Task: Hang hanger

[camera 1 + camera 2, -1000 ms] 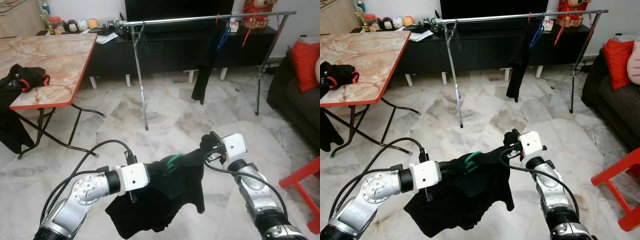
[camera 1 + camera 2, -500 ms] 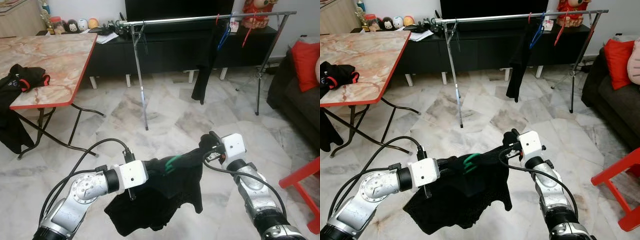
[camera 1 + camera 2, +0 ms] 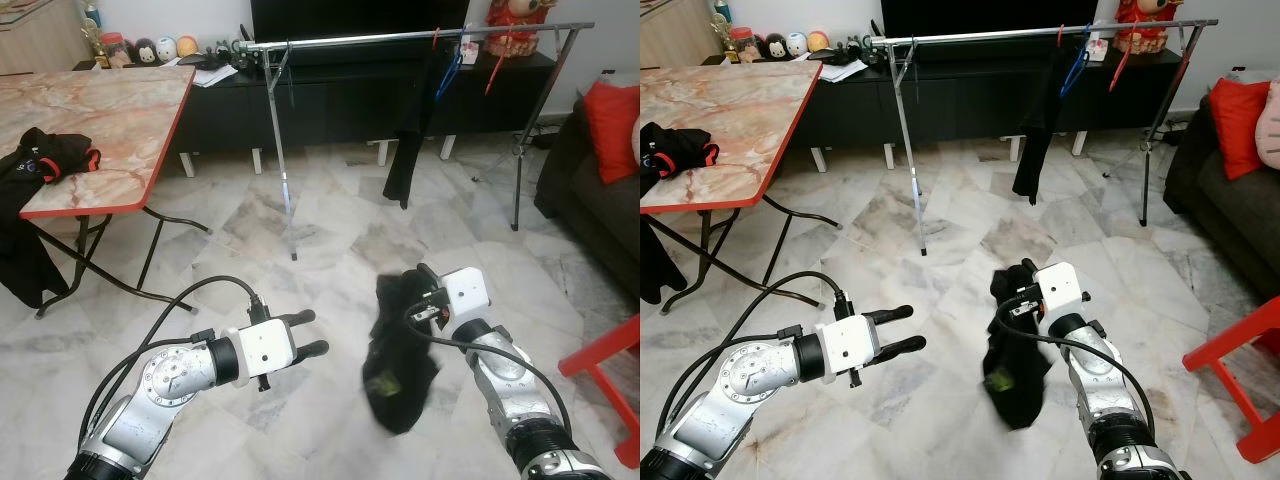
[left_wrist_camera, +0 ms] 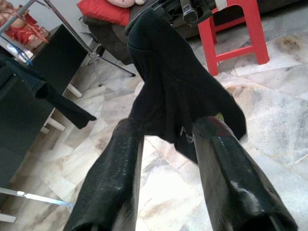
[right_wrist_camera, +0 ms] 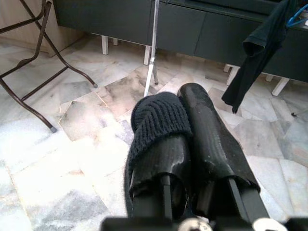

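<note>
Bright even indoor light, soft shadows; head views sharp, wrist views w/ blurred near foreground

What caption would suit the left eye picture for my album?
Right claw dangles a black garment above the marble floor; open left claw waits beside it, clothes rail ahead.

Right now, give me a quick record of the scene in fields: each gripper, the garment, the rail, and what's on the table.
left gripper: open, holding nothing, out over the floor
right gripper: shut on black garment
black garment: dangling from the right gripper, a green print showing low in the folds
clothes rail: ahead across the marble floor, with a dark garment hung on it
table: to the robot's left, black clothing at its edge
</note>
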